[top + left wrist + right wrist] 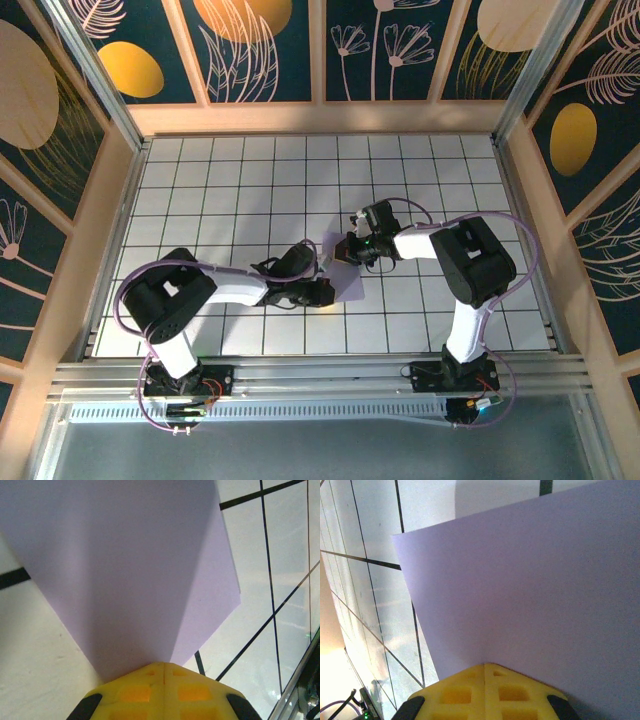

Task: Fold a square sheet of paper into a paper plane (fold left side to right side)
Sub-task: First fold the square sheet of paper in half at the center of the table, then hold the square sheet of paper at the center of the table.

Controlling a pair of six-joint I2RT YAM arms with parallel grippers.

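Closest to me, in the left wrist view, the left hand (164,667) presses its shut fingertips on the sheet of paper (125,565). The lavender sheet lies under the shut fingertips and spreads away from them. A soft shadow runs up from the fingertips, not a sharp crease. In the right wrist view the right hand (485,667) presses on the sheet in the same way, and there the paper looks smooth. The white worktop (280,545) with its black grid lines (272,615) lies beyond the paper, and I judge that the pressed parts are down on it.

Seen from above, the two hands meet near the middle of the worktop, very close to each other. A small pale piece of the sheet lies just beside them, and the arms cover the rest.

I judge that the step in hand is to press along the sheet's left edge to crease the fold. To do it well, I would hold the right hand firm and move the left hand low and slowly along the edge, so that the sheet creases without a twist. I would keep the folded side exactly on the right edge, checking against the grid lines, while I press the fold flat. The paper is thin, so pulling the hands apart could wrinkle or tear it.
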